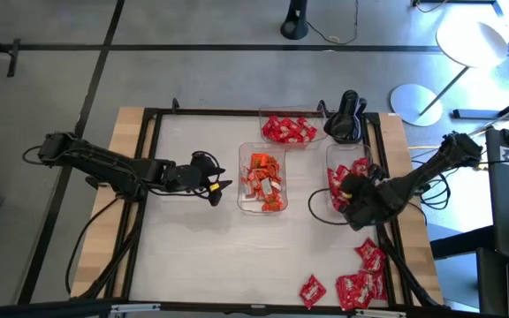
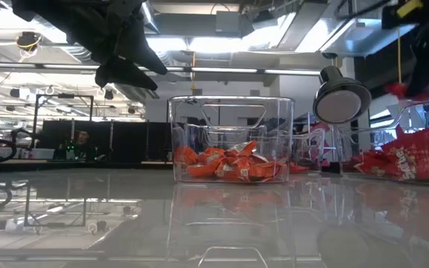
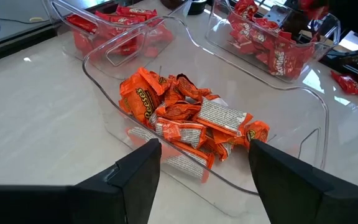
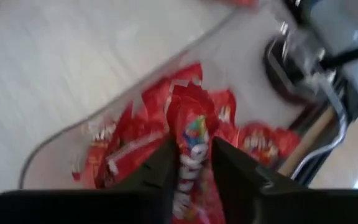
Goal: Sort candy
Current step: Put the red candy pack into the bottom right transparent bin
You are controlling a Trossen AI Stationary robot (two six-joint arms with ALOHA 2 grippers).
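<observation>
Three clear plastic trays sit on the white table [image 1: 193,256], each holding its own kind of candy. The middle tray [image 1: 262,180] holds orange Reese's packets [image 3: 185,118], crinkled, some turned to show their white printed backs. The far tray [image 1: 288,129] holds red wrapped sweets [image 1: 290,131] with white markings. The right tray [image 1: 347,181] holds red Skittles packets [image 3: 272,53] with white lettering. More red packets [image 1: 360,278] lie loose on the table near the front right corner.

The left gripper [image 1: 219,187] hangs above the table just beside the middle tray, its jaws spread wide and empty, the orange packets showing between its fingers [image 3: 135,180] in the wrist view.

The right gripper [image 4: 191,163] hovers over the right tray, its fingers pinched on one red Skittles packet [image 4: 190,140], which stands upright between them above the heap of like packets.
</observation>
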